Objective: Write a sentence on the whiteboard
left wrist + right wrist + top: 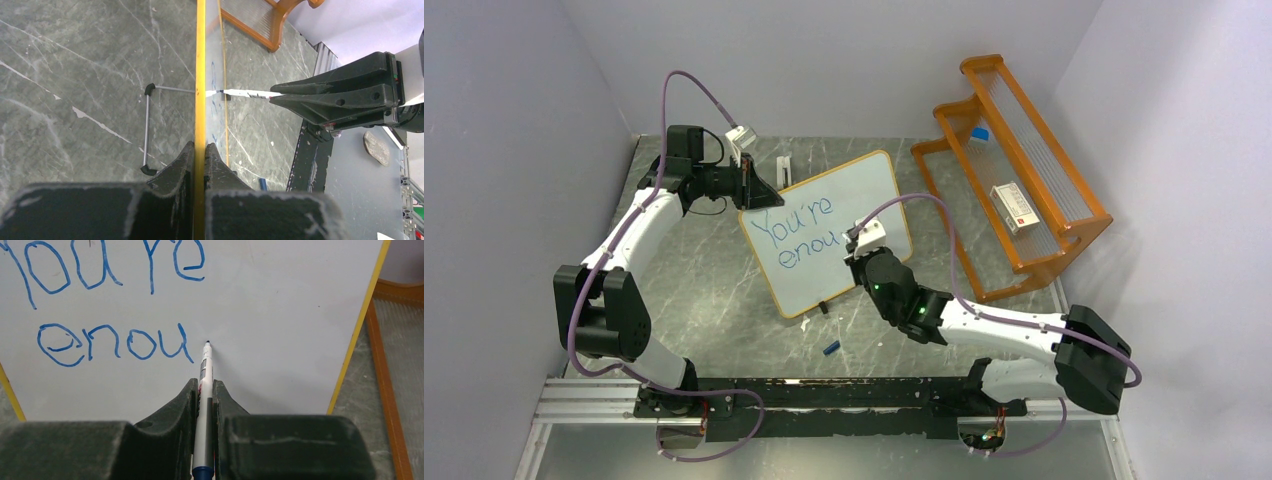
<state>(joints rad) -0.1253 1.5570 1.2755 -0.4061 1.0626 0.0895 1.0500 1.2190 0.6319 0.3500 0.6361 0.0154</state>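
Overhead, a grey marble-patterned counter [714, 290] sits between pale walls, with my two arms reaching in from the near edge.

At left, my left pincer [200, 150] is closed tight on the upper left edge of the whiteboard [864, 195]. Its two fingers pinch the thin yellow-orange frame from either side.

The whiteboard stands near the middle of the counter. It is propped at a slant on a wire stand [146, 131] with black feet, its face turned toward my right arm. Blue handwriting on it fills two lines: "You're" above "enou".

Just right of the last letter, my right pincer [202, 385] is clamped on a white marker [204, 367]. The marker's dark tip points forward and meets the board's face.

A small blue piece [831, 348] lies on the counter in front of the board, close to my right arm.

At far right, an orange wooden rack [1074, 240] with clear slats stands along the wall, its near corner close to the board's right side. It holds a small white box [1014, 207] and a blue-topped item [979, 133].
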